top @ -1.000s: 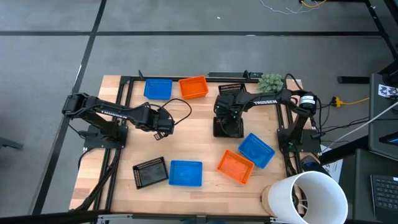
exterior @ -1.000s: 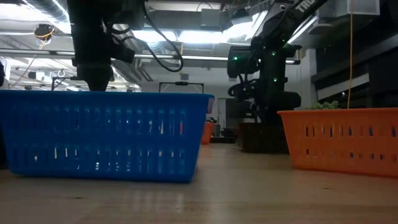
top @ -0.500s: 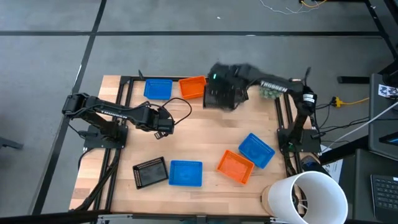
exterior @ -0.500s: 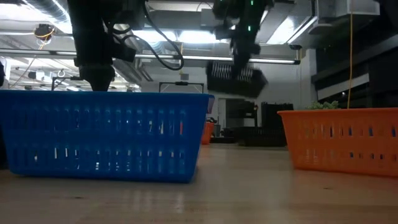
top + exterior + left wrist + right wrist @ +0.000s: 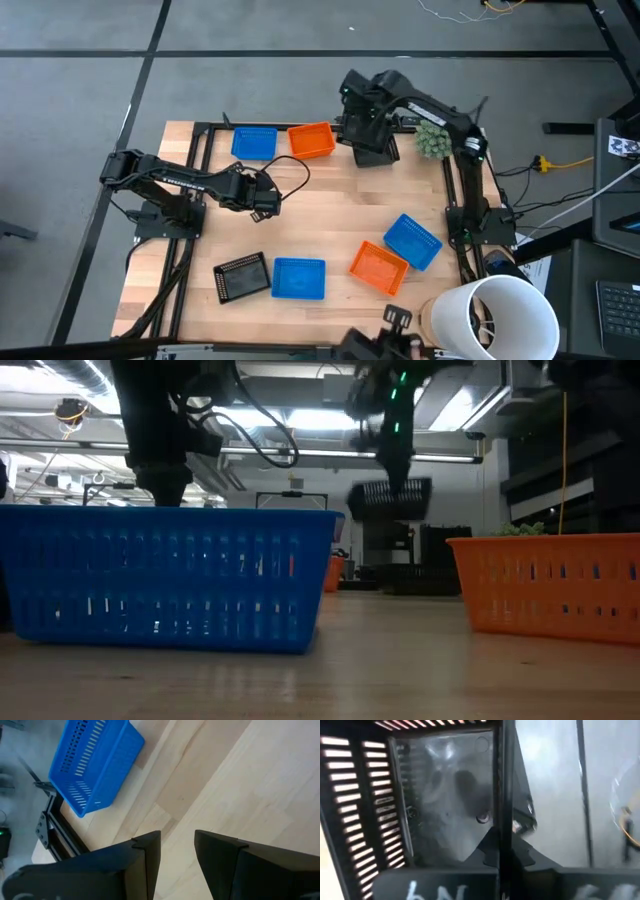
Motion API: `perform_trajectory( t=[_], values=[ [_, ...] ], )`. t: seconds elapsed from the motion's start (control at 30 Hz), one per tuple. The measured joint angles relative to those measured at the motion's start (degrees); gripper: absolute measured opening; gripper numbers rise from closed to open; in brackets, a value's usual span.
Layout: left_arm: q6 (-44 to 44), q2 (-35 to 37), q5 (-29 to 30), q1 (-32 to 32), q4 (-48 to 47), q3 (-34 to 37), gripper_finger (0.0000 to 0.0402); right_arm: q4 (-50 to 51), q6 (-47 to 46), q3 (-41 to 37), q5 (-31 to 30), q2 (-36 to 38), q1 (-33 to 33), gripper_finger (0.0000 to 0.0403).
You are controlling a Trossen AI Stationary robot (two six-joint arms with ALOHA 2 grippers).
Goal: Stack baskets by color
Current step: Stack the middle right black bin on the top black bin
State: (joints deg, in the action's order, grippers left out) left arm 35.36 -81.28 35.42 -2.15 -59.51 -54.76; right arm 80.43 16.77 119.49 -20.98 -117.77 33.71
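Note:
My right gripper (image 5: 366, 124) hangs high over the table's far edge, shut on a black basket (image 5: 374, 146) that also shows in the low view (image 5: 390, 496). What lies under it is hidden. My left gripper (image 5: 263, 201) stands open above bare wood at left centre, its fingers (image 5: 150, 855) empty. On the table rest a blue basket (image 5: 253, 142) and an orange basket (image 5: 311, 139) at the far edge. Nearer stand a black basket (image 5: 243, 276), a blue one (image 5: 298, 278), an orange one (image 5: 378, 268) and a blue one (image 5: 412, 241). My right gripper pinches one side wall of the black basket at its rim (image 5: 500, 805), one finger inside the basket and one outside. The fingers come from above, pointing steeply down. The basket hangs below them (image 5: 390, 496), slightly tilted and lifted clear of the table.
A green fuzzy plant (image 5: 433, 138) sits at the far right corner, beside the held basket. A large white bucket (image 5: 495, 318) stands off the near right corner. The dark arm frames run along both sides; bare wood lies in the table's middle.
My right gripper has risen from the table's middle right and swung toward the far edge, carrying the black basket up clear of the wood. The wrist has turned and the basket now hangs beside the orange basket.

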Motion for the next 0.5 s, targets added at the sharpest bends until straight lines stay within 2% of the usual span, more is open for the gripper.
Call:
perform_trajectory(
  t=[0.13,0.33,0.5],
  values=[
    [-0.23,0.00,0.00,0.00,0.02,0.00,0.0112,1.44,1.54,-0.18,-4.64,-4.75,0.71,0.0000],
    [-1.45,-0.02,-0.02,0.00,0.16,0.00,0.0112,6.94,5.52,-0.18,-4.75,-8.15,0.73,0.0000],
    [-1.45,-0.02,-0.02,0.00,0.17,0.00,0.0112,7.37,9.48,-0.18,-4.31,-8.36,0.82,0.0000]
  ],
)
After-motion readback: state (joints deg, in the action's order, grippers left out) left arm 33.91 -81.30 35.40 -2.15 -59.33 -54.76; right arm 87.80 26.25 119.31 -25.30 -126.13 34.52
